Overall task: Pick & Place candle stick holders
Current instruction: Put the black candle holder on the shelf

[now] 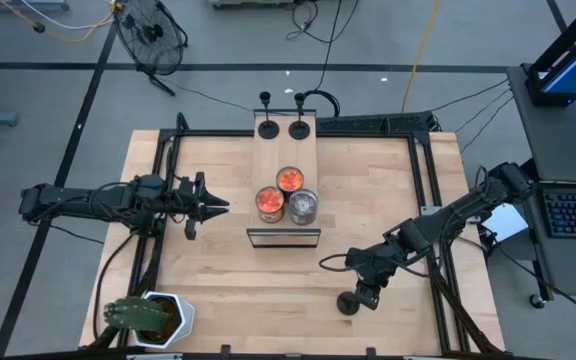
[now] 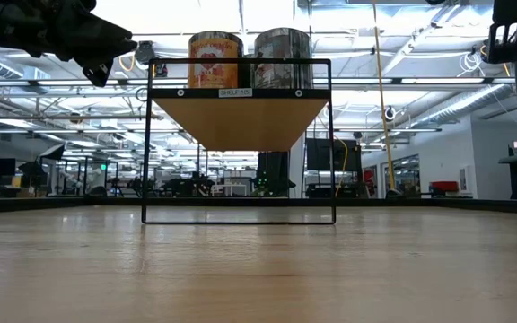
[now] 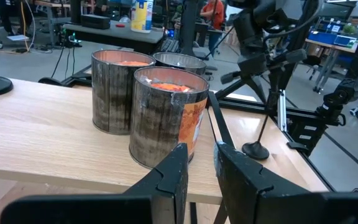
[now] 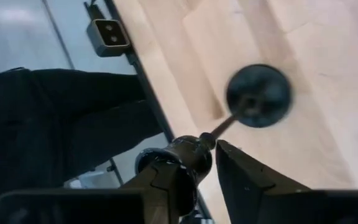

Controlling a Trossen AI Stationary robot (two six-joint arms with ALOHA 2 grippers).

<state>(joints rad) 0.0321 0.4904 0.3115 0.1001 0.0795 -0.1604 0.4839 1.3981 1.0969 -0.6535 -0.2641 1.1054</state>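
Note:
Two black candle stick holders [image 1: 265, 125] [image 1: 299, 127] stand on their disc bases at the far end of the wooden shelf [image 1: 284, 150]. A third candle stick holder [image 1: 349, 303] is at the table's near right, its stem running up into my right gripper [image 4: 207, 155], which is not yet shut on it. Its disc base [image 4: 258, 94] faces the right wrist view. My left gripper [image 3: 201, 168] hovers level at the shelf's left side, pointing at the jars, slightly open with nothing between its fingers. My right gripper has its two fingers part open at the top end of the holder's stem [image 4: 197, 144]. The fingers slant down from the table's right side. The holder is below them, and its base [image 3: 255, 149] is down at the table top; whether it rests there I cannot tell.
Three round jars [image 1: 289, 180] [image 1: 270, 204] [image 1: 303, 206] stand on the near part of the raised shelf, whose black wire frame [image 2: 239, 142] stands on the table. A potted plant [image 1: 148, 318] sits at the near left corner. Bare wood lies around the right gripper.

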